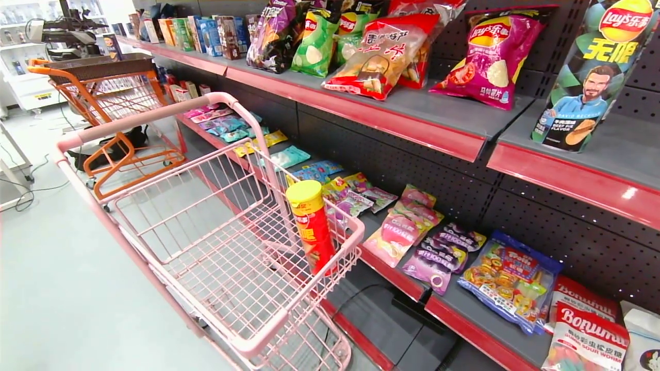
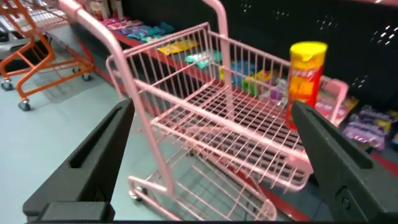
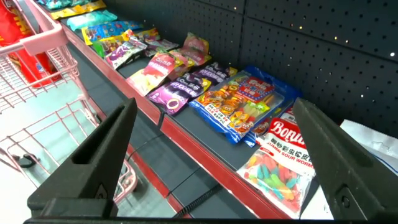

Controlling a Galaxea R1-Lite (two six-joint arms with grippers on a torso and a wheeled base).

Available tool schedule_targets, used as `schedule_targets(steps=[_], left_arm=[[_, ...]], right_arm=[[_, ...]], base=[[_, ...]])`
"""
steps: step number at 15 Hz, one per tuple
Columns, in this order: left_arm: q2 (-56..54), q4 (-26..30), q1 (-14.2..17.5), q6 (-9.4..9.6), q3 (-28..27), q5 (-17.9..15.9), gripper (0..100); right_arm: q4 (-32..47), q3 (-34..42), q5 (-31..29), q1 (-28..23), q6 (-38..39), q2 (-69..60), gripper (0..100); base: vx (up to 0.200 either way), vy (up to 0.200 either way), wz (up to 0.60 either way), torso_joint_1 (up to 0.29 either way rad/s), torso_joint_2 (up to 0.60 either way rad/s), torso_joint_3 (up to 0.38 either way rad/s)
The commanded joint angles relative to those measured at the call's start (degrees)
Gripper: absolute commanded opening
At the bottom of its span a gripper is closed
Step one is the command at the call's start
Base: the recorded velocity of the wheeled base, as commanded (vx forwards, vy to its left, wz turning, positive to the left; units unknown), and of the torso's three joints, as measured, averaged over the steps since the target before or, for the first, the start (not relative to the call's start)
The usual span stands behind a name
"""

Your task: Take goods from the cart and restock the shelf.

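Note:
A pink wire cart [image 1: 227,242] stands in front of the shelf [image 1: 361,113]. In its far corner by the shelf a red can with a yellow lid [image 1: 312,224] stands upright. My left gripper [image 2: 214,162] is open short of the near side of the cart [image 2: 211,118], with the can [image 2: 303,78] beyond it, just inside one finger [image 2: 339,162]. Wide open too, my right gripper [image 3: 211,162] is held short of the lower shelf's red front edge [image 3: 205,158], with candy bags [image 3: 242,102] lying past it. Neither gripper holds anything.
Chip bags [image 1: 381,49] fill the upper shelf; flat candy packs [image 1: 412,226] cover the lower one. An orange cart [image 1: 111,103] stands farther down the aisle. A black cable [image 1: 407,309] lies on the floor under the shelf. Bare grey floor [image 1: 56,288] lies left of the pink cart.

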Motion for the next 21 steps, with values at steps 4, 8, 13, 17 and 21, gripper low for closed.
schedule_targets(steps=[4,8,13,17,21], left_arm=[[39.5,-16.6,-0.6,-2.91,-10.8,-1.4,100],[64.9,-34.7,-1.1,-1.51,-14.2,-7.8,100],[82.1,-43.9,-12.4,-0.28,-18.2,-14.8,100],[91.1,-45.7,-20.7,-0.28,-22.8,-14.8,100],[98.1,-49.6,-21.9,-0.19,-26.0,-14.8,100]], right_arm=[[0.0,0.0,0.0,0.0,-0.1,0.0,100],[0.0,0.0,0.0,0.0,0.0,0.0,100],[0.0,0.0,0.0,0.0,0.0,0.0,100],[0.0,0.0,0.0,0.0,0.0,0.0,100],[0.0,0.0,0.1,0.0,-0.1,0.0,100]], base=[[0.000,0.000,0.00,0.000,0.00,0.000],[0.000,0.000,0.00,0.000,0.00,0.000],[0.000,0.000,0.00,0.000,0.00,0.000],[0.000,0.000,0.00,0.000,0.00,0.000],[0.000,0.000,0.00,0.000,0.00,0.000]])
